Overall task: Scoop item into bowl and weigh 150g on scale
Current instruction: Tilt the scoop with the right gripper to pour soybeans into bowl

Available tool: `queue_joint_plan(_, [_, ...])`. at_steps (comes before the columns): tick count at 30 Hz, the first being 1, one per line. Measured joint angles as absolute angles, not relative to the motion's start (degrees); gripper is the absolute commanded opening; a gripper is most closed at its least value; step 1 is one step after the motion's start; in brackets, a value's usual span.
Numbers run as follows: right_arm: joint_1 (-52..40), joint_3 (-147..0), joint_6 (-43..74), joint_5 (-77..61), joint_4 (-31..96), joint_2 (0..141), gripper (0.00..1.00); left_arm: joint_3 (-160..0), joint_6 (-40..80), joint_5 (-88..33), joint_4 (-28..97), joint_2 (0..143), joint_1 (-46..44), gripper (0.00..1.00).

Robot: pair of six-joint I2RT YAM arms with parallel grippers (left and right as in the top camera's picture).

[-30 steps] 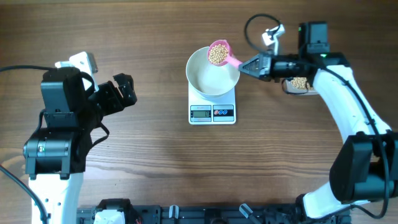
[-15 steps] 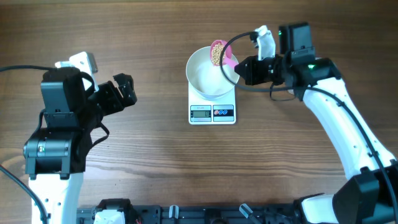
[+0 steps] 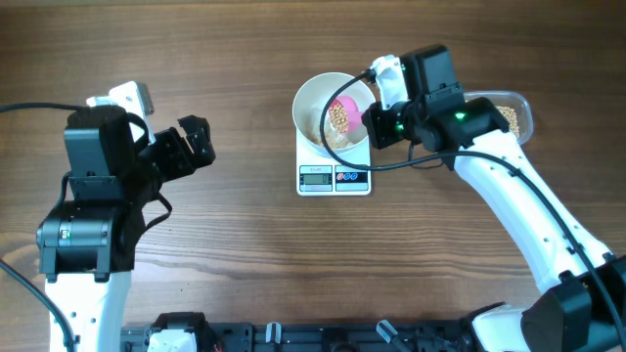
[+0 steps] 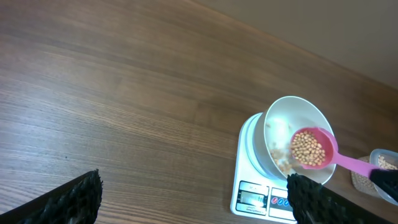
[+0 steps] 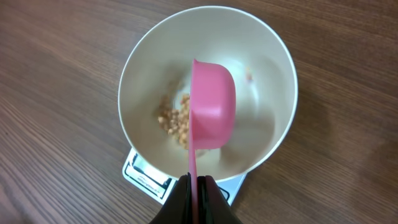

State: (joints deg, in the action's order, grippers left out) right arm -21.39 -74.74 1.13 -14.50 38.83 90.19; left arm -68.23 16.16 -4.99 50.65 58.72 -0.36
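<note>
Straight ahead of the right gripper [image 5: 196, 185], just past its fingertips: pink scoop [image 5: 212, 111], pinched by the thin handle, jaws closed hard on it. Holds the cup rolled onto its side, seen edge-on from the wrist, mouth turned to the gripper's left. Carries a load of beans [image 4: 308, 148], plain in the left wrist view. Below the cup and forward of the gripper: white bowl [image 5: 140, 68], seated on the scale [image 3: 335, 178], with a small heap of beans on its bottom, just left of the scoop. Nearest the gripper's underside: the scale's display edge, readout too small to read.

Reaches in over the surface [image 3: 245, 244] from the right side, white forearm slanting up toward the bowl, wrist bent so the gripper sits at the rim. Behind the gripper, past the wrist: clear tub [image 3: 516, 115] holding more beans, partly hidden by the arm.

Well apart from the left gripper [image 3: 199, 144], far off to its front: bowl and scale. Keeps nothing between its jaws, spread wide, dark fingers [image 4: 74, 196] at the two lower corners of its own view. Sits folded at the left edge, gripper pointed toward the middle of the surface.
</note>
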Motion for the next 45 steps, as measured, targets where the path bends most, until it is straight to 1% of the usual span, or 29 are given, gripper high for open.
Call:
queue_joint_plan(11, [-22.0, -74.7, -0.6, -9.8, 35.7, 90.2, 0.04, -68.2, 16.2, -5.0, 50.6, 58.7, -0.4, 1.0])
queue_joint_plan(17, [-22.5, -74.7, -4.0, -8.1, 35.7, 90.2, 0.04, -68.2, 16.2, -5.0, 50.7, 58.7, -0.4, 1.0])
queue_joint_plan(30, [-31.0, -74.7, -10.9, 4.0, 35.4, 90.2, 0.04, -68.2, 16.2, -5.0, 50.6, 58.7, -0.4, 1.0])
queue_joint_plan(45, [-33.8, -74.7, -19.2, 11.6, 32.6, 90.2, 0.04, -68.2, 16.2, -5.0, 50.7, 58.7, -0.3, 1.0])
